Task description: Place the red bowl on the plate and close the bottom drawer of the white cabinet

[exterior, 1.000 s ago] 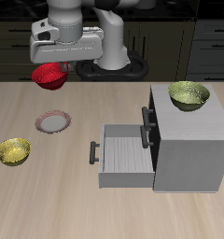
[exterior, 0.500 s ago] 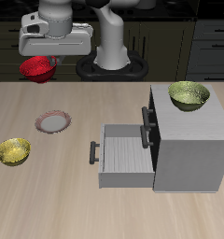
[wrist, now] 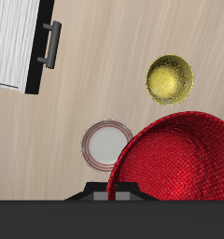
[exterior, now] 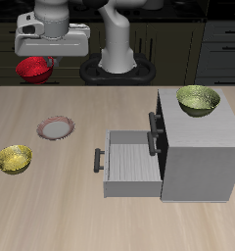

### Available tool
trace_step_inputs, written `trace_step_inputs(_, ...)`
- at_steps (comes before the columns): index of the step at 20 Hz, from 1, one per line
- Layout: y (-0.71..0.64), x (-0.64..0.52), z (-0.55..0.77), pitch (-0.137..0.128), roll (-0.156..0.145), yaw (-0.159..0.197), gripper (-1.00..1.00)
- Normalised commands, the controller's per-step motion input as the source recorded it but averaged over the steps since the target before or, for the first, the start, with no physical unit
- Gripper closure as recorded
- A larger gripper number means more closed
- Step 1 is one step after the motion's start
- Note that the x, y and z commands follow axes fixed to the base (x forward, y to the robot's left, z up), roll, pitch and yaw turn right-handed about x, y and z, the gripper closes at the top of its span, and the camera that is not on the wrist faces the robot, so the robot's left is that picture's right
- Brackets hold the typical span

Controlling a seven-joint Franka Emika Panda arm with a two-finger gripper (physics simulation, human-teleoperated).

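The red bowl (exterior: 32,69) hangs high in the air, tilted, with my gripper (exterior: 47,63) shut on its rim. It is well above the table, farther back than the plate (exterior: 56,127), which lies flat and bare on the wood. In the wrist view the red bowl (wrist: 179,159) fills much of the frame and overlaps the edge of the plate (wrist: 105,146) far below. The bottom drawer (exterior: 129,163) of the white cabinet (exterior: 200,152) stands pulled out, its dark handle (exterior: 98,160) toward the plate; the wrist view also catches the drawer (wrist: 13,42).
One yellow-green bowl (exterior: 14,158) sits on the table near the plate, nearer the front edge, and shows in the wrist view (wrist: 169,77). Another yellow-green bowl (exterior: 198,99) rests on top of the cabinet. The robot's base (exterior: 115,69) stands at the table's back.
The gripper has climbed with the red bowl and drifted away from the cabinet side, toward the table's back edge. Plate, drawer and yellow-green bowls have not moved.
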Motion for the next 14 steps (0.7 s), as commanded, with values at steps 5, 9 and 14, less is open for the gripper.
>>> trace_step_inputs(5,-0.01,-0.32,-0.14,0.039,0.039,-0.025,1.0)
trace_step_inputs(9,0.14,-0.1,-0.06,0.003,0.031,0.016,1.0)
trace_step_inputs(14,0.11,-0.04,-0.05,0.002,0.024,-0.01,1.0)
